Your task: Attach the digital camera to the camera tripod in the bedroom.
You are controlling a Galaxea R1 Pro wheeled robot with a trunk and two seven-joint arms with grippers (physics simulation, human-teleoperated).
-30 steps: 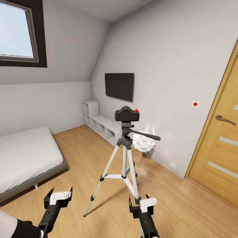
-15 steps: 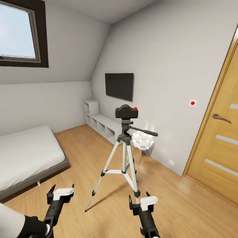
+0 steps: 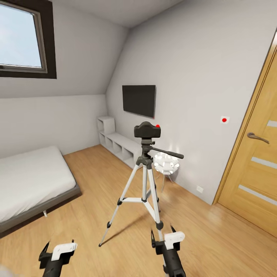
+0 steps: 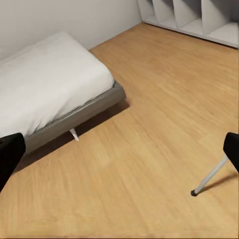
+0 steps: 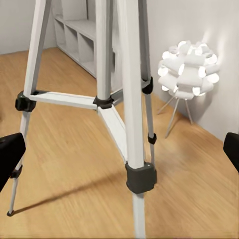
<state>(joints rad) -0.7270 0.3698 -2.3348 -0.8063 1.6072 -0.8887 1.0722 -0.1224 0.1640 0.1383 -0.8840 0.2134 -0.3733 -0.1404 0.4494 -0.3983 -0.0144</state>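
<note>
Black digital camera (image 3: 147,130) with red button tops silver-legged camera tripod (image 3: 144,181); both grippers' jaws spread wide, empty.

A small black digital camera with a red button (image 3: 147,130) sits upright atop a silver-legged, black-headed camera tripod (image 3: 145,181) standing mid-floor.

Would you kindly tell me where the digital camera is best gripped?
Probably across the digital camera body's flat front and back, coming in level from its left or right end. It sits upright atop the camera tripod, so its underside is blocked and its top is domed.
</note>
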